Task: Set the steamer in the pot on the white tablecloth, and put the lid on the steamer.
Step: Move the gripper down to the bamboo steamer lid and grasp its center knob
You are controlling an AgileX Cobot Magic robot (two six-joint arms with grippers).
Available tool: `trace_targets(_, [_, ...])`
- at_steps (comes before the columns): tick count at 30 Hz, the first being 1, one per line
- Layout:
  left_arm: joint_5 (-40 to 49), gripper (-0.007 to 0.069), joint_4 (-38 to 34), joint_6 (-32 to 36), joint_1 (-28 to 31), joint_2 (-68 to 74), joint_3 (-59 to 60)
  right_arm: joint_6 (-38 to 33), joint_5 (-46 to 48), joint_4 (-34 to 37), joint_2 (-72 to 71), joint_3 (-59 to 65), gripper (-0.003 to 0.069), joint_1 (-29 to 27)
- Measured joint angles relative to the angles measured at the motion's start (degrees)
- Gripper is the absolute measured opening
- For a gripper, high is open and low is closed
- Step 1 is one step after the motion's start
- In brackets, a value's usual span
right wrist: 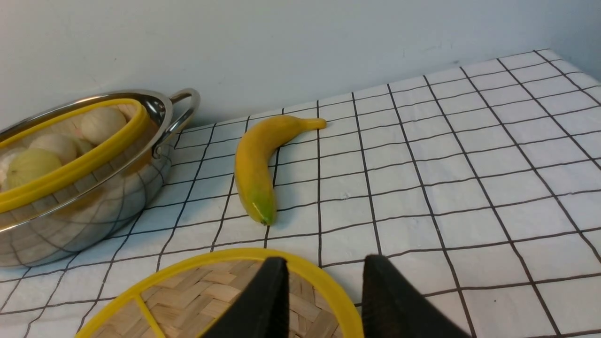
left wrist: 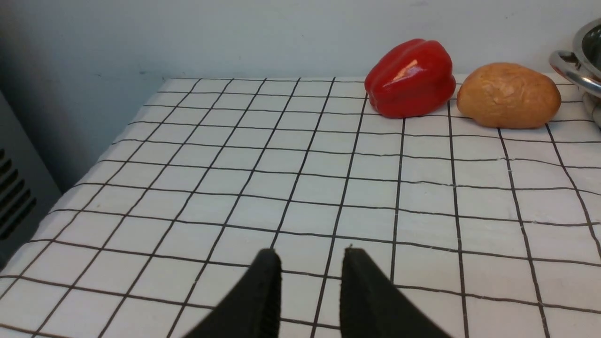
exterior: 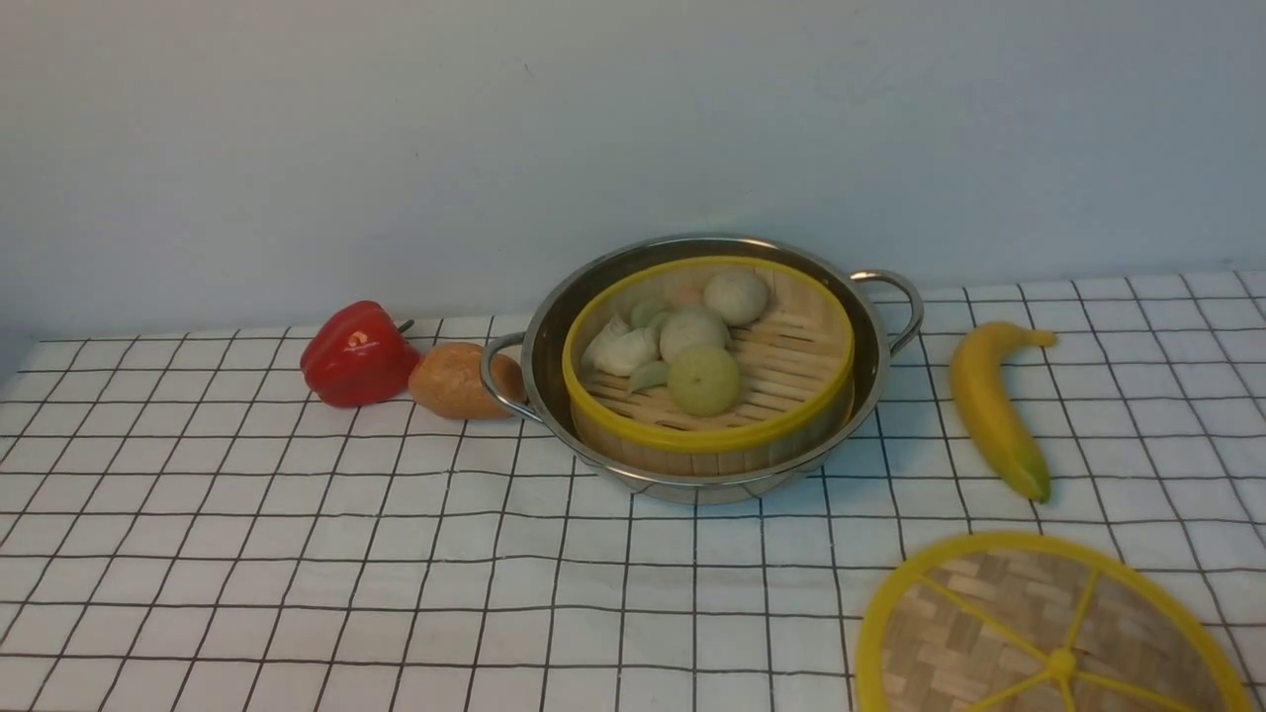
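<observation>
Still off the lid (right wrist: 188,300) rim, right jaws gape.

The steamer (exterior: 692,457) sits in the pot (exterior: 547,341) on white tablecloth (exterior: 297,514), lid (exterior: 999,633) apart.

Fingers (right wrist: 258,310) are still off the lid's (right wrist: 197,300) yellow rim; a banana (right wrist: 256,164) lies beyond.

Nothing readable here tbh, no words, numbers, logos or stickers in any of the three views. The only marking that shows is on the white tablecloth with a thin black grid of squares (exterior: 297,554), and that's just plain lines running out to its edges, no print at all.
</observation>
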Motion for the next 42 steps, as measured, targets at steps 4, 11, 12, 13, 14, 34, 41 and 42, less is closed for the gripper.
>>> trace_targets(4, [0.0,0.0181,0.1,0.2,0.0,0.0,0.0,0.0,0.0,0.0,0.0,0.0,0.0242,0.0])
trace_targets(11, [0.0,0.0191,0.2,0.2,0.0,0.0,0.0,-0.1,-0.1,0.0,0.0,0.0,0.0242,0.0])
trace_targets(12, [0.0,0.0191,0.2,0.2,0.0,0.0,0.0,0.0,-0.4,0.1,0.0,0.0,0.0242,0.0])
trace_targets(13, [0.0,0.0192,0.2,0.2,0.0,0.0,0.0,0.0,-1.2,1.1,0.0,-0.1,0.0242,0.0])
trace_targets(14, [0.0,0.0195,0.2,0.2,0.0,0.0,0.0,0.0,-1.2,2.4,0.0,-0.8,0.0242,0.0])
trace_targets(34, [0.0,0.0223,0.4,0.2,0.0,0.0,0.0,-24.3,31.8,43.2,33.1,-36.3,0.0242,0.0])
trace_targets(41, [0.0,0.0241,0.4,0.2,0.0,-0.1,0.0,-31.5,46.9,25.9,53.4,-46.8,0.0237,0.1])
trace_targets(42, [0.0,0.0241,0.4,0.2,0.0,-0.1,0.0,-31.8,46.8,22.6,54.6,-47.3,0.0239,0.1])
